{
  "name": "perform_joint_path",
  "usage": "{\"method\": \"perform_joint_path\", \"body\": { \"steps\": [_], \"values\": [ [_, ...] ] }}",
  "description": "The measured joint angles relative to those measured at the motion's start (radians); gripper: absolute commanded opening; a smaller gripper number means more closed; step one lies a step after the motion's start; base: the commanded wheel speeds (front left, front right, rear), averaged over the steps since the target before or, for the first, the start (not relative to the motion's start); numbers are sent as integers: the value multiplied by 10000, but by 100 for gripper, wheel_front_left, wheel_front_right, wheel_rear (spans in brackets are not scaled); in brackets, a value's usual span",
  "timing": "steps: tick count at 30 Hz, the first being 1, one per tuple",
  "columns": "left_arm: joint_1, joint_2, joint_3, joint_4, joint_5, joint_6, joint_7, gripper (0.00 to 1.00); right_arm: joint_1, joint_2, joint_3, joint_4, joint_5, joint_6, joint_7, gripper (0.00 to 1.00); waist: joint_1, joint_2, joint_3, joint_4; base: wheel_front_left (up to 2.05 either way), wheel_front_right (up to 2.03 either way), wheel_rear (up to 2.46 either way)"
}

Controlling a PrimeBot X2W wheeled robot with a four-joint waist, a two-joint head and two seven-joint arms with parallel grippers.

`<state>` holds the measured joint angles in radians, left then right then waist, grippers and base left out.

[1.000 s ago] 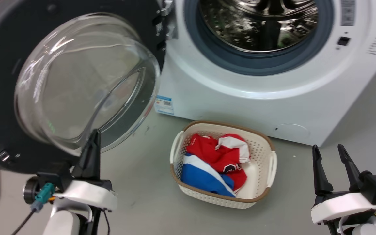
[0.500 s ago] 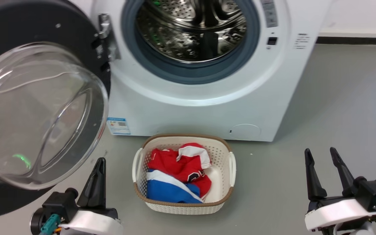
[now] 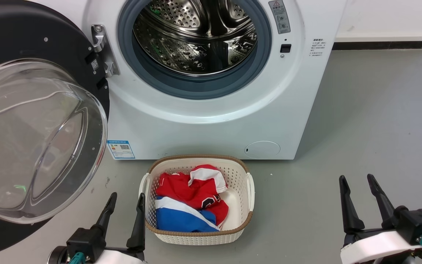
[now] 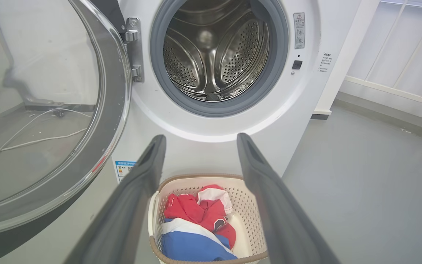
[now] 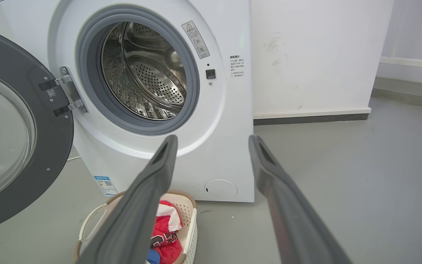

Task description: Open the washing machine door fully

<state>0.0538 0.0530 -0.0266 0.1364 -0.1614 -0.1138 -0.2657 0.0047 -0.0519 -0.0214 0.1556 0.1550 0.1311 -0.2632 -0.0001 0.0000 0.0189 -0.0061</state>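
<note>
At the bottom of the head view, the left gripper [image 3: 128,196] and right gripper [image 3: 356,178] both point up with fingers apart, holding nothing and touching nothing. The left one is just beside a white basket [image 3: 250,183] with a brown rim, which sits on the grey floor [image 3: 361,121] holding red, white and blue clothes [image 3: 189,198]. Just behind the basket stands the white machine [image 3: 203,128]. The door [image 3: 68,47] is swung out to the left in view on a metal hinge [image 3: 101,47], its inner face toward the camera. It is a wide black ring dotted with small screws around a deep clear glass bowl [image 3: 31,139] that bulges forward and shows pale reflections. The opening is uncovered, with a grey seal [image 3: 196,90] around the perforated steel drum [image 3: 196,36]. A blue and white sticker [image 3: 121,149] with a QR code sits on the machine at its lower left in view. A grey warning label [image 3: 279,16] with a red triangle is beside the opening, and small dark print [image 3: 317,47] lies further right. All the writing is too small to read. A round white flap [image 3: 262,149] sits low on the front.
</note>
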Motion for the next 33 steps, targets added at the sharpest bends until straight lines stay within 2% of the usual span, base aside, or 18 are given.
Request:
{"method": "perform_joint_path", "body": {
  "steps": [33],
  "values": [
    [-21, -19, -176, -40, 84, -151, 0, 100, -25, 0, -48, 6, 29, 0, 0, 100, 0, 0, 162, 208, 0, 0, 0]
  ]
}}
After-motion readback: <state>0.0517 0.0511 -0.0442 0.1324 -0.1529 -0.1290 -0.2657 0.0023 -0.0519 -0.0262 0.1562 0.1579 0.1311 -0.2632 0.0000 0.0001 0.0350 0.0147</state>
